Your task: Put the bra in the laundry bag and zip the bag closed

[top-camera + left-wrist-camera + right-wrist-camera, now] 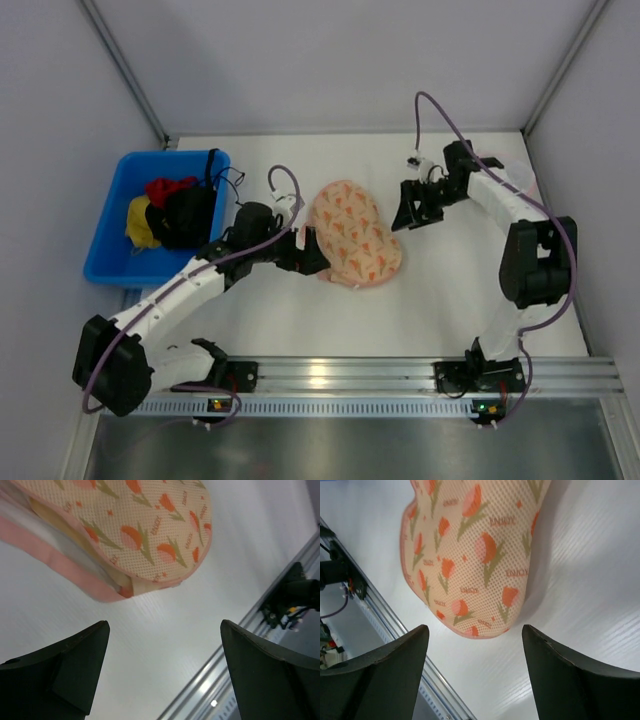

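The laundry bag (352,235), cream-peach with orange tulip prints and a pink edge, lies flat at the table's middle. My left gripper (308,252) is open and empty at the bag's left edge, not touching it. In the left wrist view (165,625) the bag (145,535) lies just ahead, its pink edge (60,567) parted from the top layer. A tan strip (150,586) shows in that gap; I cannot tell whether it is the bra. My right gripper (410,213) is open and empty just right of the bag. The bag also shows in the right wrist view (470,555), ahead of that gripper (475,627).
A blue bin (110,225) at the left holds red, yellow and black clothes (175,210). The aluminium rail (400,375) runs along the near edge. Grey walls close in the back and both sides.
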`<action>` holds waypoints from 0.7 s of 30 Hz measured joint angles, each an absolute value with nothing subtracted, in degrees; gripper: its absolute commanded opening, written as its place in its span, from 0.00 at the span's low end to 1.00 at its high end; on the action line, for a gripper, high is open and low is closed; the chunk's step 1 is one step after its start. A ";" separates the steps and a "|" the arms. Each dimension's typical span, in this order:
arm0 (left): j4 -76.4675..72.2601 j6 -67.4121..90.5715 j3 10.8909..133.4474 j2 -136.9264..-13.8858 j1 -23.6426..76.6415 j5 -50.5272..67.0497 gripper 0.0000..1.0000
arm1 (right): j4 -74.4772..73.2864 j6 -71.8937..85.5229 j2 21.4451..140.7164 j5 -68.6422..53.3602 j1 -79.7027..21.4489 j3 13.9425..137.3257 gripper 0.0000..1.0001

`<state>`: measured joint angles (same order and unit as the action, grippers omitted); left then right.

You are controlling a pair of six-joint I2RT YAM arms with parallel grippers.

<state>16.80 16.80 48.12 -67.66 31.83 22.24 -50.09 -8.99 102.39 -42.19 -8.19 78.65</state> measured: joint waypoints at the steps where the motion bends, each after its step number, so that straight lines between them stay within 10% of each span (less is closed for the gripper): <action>1: 14.72 20.82 45.28 -66.78 31.18 23.81 0.98 | -49.76 -8.54 102.24 -42.57 -8.38 79.70 0.75; 21: -24.75 60.64 29.56 -80.18 31.33 28.05 0.98 | -32.91 4.12 115.31 -45.56 -16.97 80.25 0.29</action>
<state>-24.75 60.64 29.56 -80.18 31.33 28.05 -32.91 4.12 115.31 -45.56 -16.97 80.25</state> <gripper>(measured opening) 0.983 0.308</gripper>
